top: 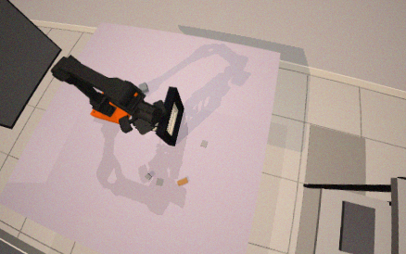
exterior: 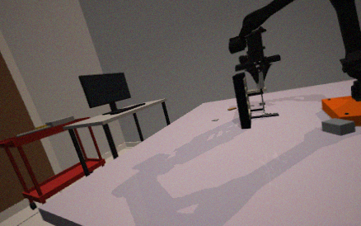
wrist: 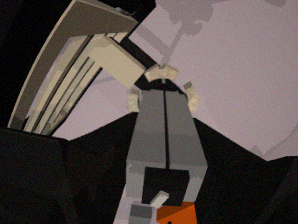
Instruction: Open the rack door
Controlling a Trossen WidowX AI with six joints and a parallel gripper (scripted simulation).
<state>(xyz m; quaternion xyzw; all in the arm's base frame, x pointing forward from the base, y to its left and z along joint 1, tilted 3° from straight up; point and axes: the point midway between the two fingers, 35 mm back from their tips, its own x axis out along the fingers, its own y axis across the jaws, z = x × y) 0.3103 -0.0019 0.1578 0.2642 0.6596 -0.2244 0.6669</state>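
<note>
The small black-framed rack point(top: 177, 99) point(exterior: 241, 101) stands upright on the pink table. Its pale slatted panel point(top: 172, 120) point(wrist: 37, 75) faces up at a slant in the wrist view. A pale arm point(wrist: 117, 60) runs from it towards the grey upright handle point(wrist: 145, 145). My gripper point(exterior: 260, 80) point(wrist: 162, 123) is shut on the handle from both sides, and only a thin dark line shows between the handle's two halves. Gripper and handle stand at a slant to the rack. No open gap shows between door and frame; the fingers partly hide the handle in the top view.
A grey block point(top: 144, 87) point(exterior: 338, 126) lies beside the orange arm base point(top: 108, 116) point(exterior: 342, 111). An orange block point(top: 183, 181) point(exterior: 232, 109) and several small grey pieces, one point(top: 204, 144) point(exterior: 215, 120) off by itself, lie on the table beyond the rack.
</note>
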